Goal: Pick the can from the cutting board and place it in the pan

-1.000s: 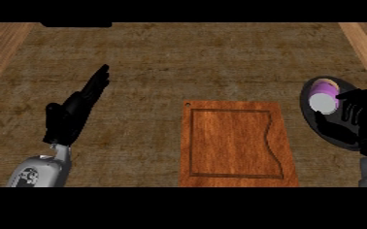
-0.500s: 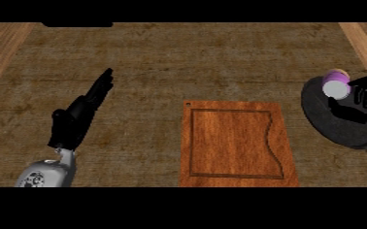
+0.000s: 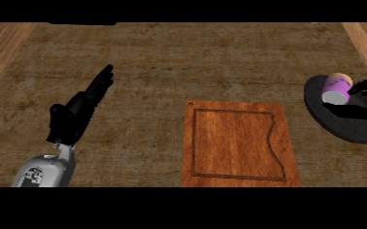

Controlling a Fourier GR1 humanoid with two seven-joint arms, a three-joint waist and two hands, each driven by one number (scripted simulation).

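At the near edge, the wooden cutting board [image 3: 237, 145] is seen lying flat on the counter [image 3: 186, 63], with nothing resting on it. To its left, the left robot hand [image 3: 75, 114] is held above the counter with fingers straight and extended away from the body, holding nothing; its grey forearm enters from the lower left corner. Farther back, at the right edge, the dark pan [image 3: 337, 119] is partly cut off by the frame. The purple can [image 3: 337, 88] is observed lying tilted within the pan. The right robot hand [image 3: 355, 101] is seen at the can; whether its fingers are closed on the can cannot be told.
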